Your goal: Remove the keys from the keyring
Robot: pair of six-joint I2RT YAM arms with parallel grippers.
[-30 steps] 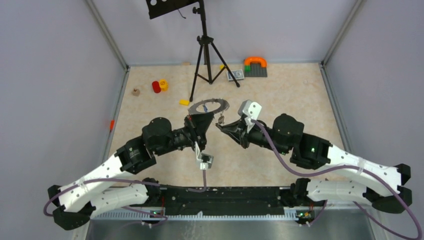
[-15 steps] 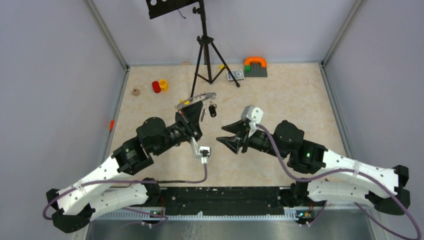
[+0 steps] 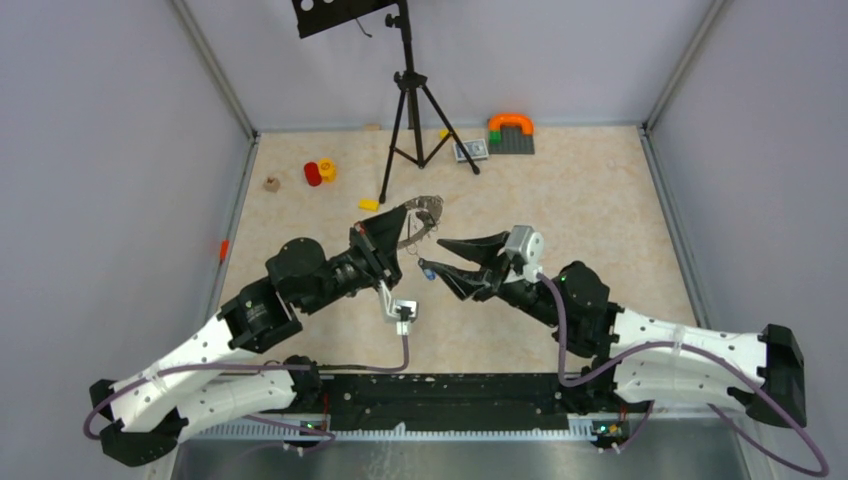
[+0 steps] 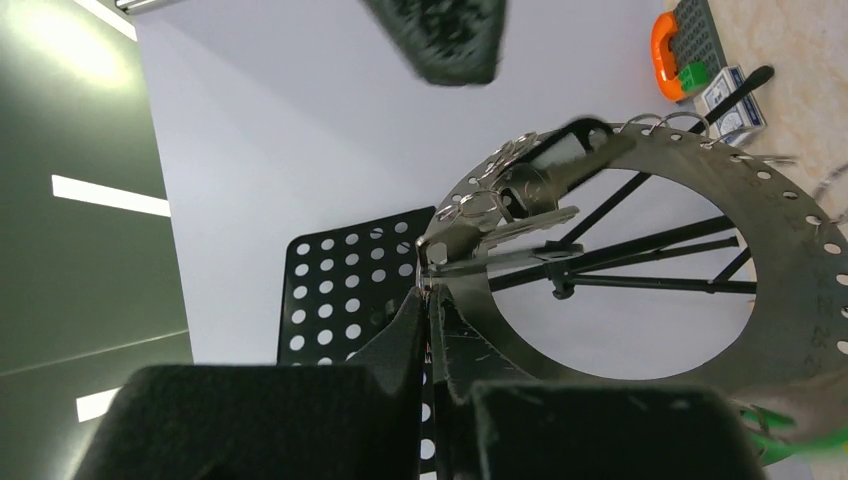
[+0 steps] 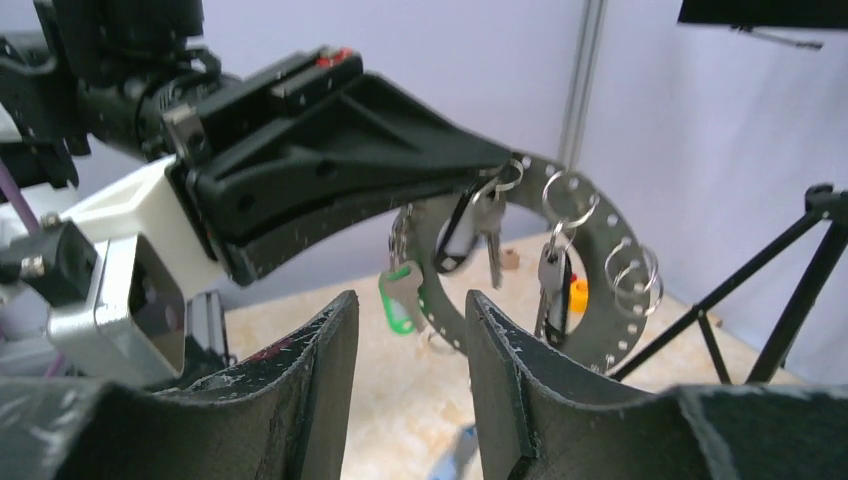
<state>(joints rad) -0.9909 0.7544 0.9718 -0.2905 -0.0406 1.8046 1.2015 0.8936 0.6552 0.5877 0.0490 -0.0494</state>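
Above mid-table, your left claw [image 3: 399, 226] pinches the keyring [image 4: 790, 222] tight by its rim — keys [image 5: 478, 228] dangling from it — while your right claw [image 3: 441, 257] stands spread and empty just beside them.

Lab test cell, grey panel walls [image 3: 100, 150], tripod [image 3: 407, 85]

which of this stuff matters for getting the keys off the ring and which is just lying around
Job in hand:
- keyring, pinched in the left claw
- keys hanging from it, including the green-tagged key
- right claw, open beside them

Lying about:
- tripod stand
- red and yellow pieces
- yellow block
- small box
- orange arch on its grey plate
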